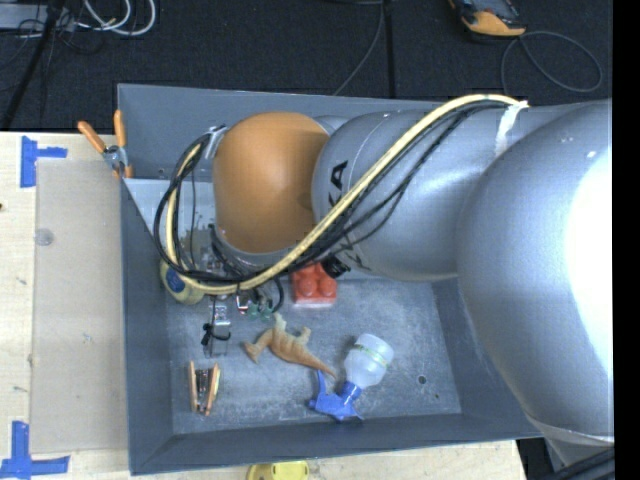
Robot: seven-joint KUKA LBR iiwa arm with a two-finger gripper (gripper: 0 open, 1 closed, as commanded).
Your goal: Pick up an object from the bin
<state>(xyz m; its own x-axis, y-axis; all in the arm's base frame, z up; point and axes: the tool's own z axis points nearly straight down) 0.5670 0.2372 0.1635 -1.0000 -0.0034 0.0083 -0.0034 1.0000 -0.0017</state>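
Observation:
My gripper (216,326) reaches down below the orange wrist cover into the left part of the bin, its tip just above the floor. A small tan and silver clip (204,386) lies in front of it, near the bin's front left corner. To its right a tan toy dinosaur (285,345) lies on its side. A red toy brick (313,286) sits further back, partly under the arm. A small blue and yellow roll (178,283) lies to the gripper's left, by the left wall.
A pale translucent bottle-like thing (367,358) with a blue piece (335,403) at its end lies near the front wall, right of the dinosaur. The arm and its cables cover the back and right of the bin.

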